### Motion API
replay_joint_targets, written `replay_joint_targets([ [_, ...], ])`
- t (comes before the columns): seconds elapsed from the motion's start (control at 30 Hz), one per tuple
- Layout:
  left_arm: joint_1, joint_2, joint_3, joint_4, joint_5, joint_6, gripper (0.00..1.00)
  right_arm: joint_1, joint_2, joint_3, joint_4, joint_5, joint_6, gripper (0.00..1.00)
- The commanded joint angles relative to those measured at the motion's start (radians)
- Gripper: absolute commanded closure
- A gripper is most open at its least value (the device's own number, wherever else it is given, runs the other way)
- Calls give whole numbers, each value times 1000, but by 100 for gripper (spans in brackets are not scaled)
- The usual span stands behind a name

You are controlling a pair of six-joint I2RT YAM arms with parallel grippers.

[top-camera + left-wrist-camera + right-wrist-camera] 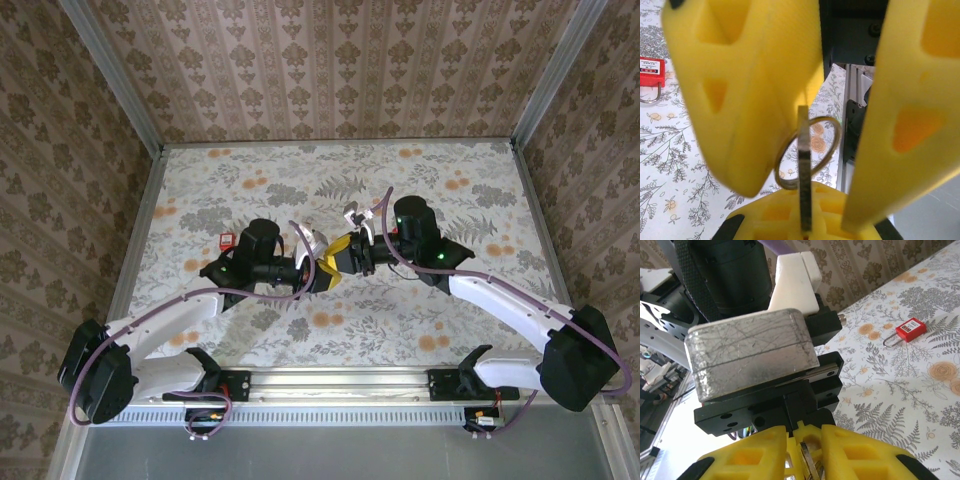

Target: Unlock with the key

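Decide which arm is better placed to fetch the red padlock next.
Left, probably: the padlock lies on the table beside the left arm, far from the right gripper. But the left gripper grips the key and must release it first.

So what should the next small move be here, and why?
Probably close the right gripper fully on the key: its fingers flank it with a sliver of gap showing. The left gripper is shut right beside it, and the padlock lies apart on the table.
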Motion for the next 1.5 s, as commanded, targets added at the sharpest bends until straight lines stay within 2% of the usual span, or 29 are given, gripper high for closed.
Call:
replay_joint_targets([
  [0.0, 8, -1, 18, 32, 31, -21, 100, 9, -2, 33, -19, -37, -18, 80],
  [0.33, 9, -11, 20, 29, 25, -18, 100, 18, -15, 39, -39, -30, -17, 94],
  [0.47, 13, -20, 14, 33, 2, -15, 100, 18, -36, 29, -20, 5, 6, 96],
  [0.5, 14, -25, 11, 31, -7, -14, 96, 18, -42, 26, -21, 25, 9, 96],
  [0.6, 20, -47, -3, 27, -60, -6, 71, 17, -66, 22, -42, 113, 1, 98],
  [0.63, 21, -59, -10, 24, -89, -5, 61, 15, -75, 25, -53, 145, -6, 98],
  [0.73, 26, -107, -37, 15, -198, -1, 44, -2, -100, 30, -70, 222, -8, 98],
  [0.8, 28, -141, -56, 3, -266, 4, 42, -18, -111, 44, -85, 258, -7, 99],
  [0.93, 32, -210, -84, -32, -424, -12, 32, -55, -121, 72, -93, 302, -3, 99],
  [1.2, 61, -292, -96, -97, -666, -81, 30, -99, -109, 81, -55, 375, 40, 100],
  [1.27, 77, -308, -84, -150, -792, -98, 25, -101, -110, 76, -50, 401, 53, 100],
  [1.33, 107, -309, -68, -204, -926, -130, 13, -101, -114, 65, -44, 419, 67, 100],
  [1.43, 207, -258, -5, -341, -1055, -187, 12, -101, -126, 36, -30, 431, 87, 99],
  [1.47, 254, -223, 25, -400, -1083, -210, 4, -100, -131, 27, -23, 432, 95, 99],
])
